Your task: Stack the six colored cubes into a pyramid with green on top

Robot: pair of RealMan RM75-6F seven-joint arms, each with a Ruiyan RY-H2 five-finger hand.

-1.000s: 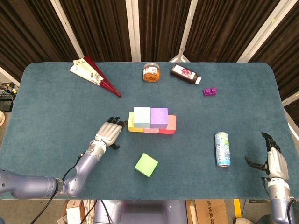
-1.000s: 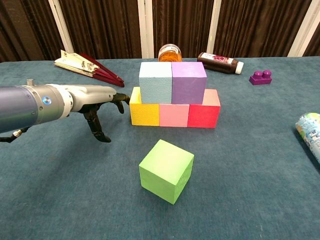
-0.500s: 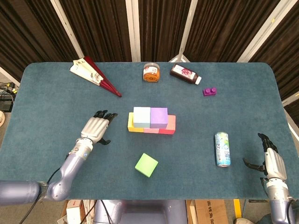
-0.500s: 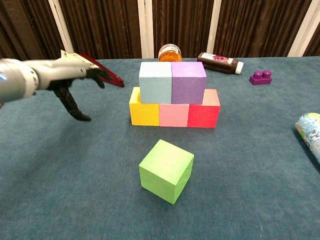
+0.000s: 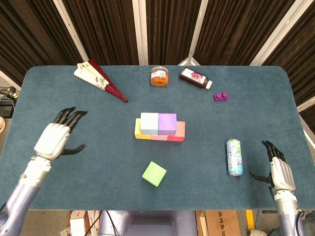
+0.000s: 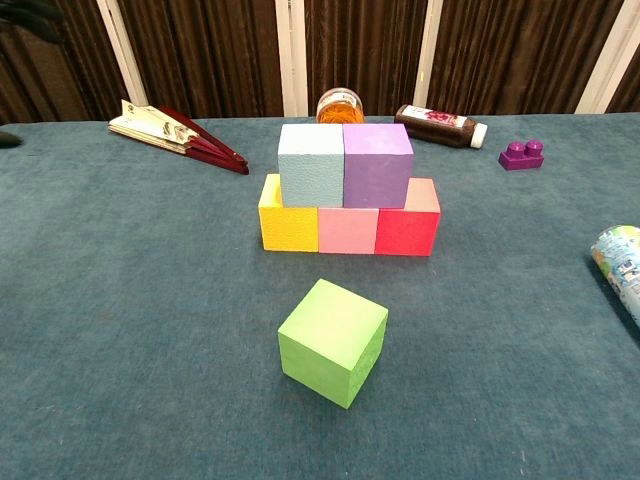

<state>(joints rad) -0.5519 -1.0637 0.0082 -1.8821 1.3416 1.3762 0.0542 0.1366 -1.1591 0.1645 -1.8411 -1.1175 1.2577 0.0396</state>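
Observation:
A yellow cube (image 6: 287, 220), a pink cube (image 6: 347, 230) and a red cube (image 6: 408, 222) form a row mid-table. On top sit a light blue cube (image 6: 311, 164) and a purple cube (image 6: 377, 164). The green cube (image 5: 154, 173) (image 6: 333, 341) lies alone on the cloth in front of the stack. My left hand (image 5: 53, 137) hovers far to the left, fingers spread, holding nothing. My right hand (image 5: 278, 169) is near the front right edge, fingers apart and empty.
A drink can (image 5: 234, 157) lies right of the stack, close to my right hand. At the back are a folded fan (image 5: 100, 78), an orange jar (image 5: 159, 76), a dark bottle (image 5: 195, 77) and a purple toy brick (image 5: 221, 96).
My left hand has drawn back from the yellow cube, far to the left and almost out of the chest view. The right hand has edged slightly left. The cubes have not moved.

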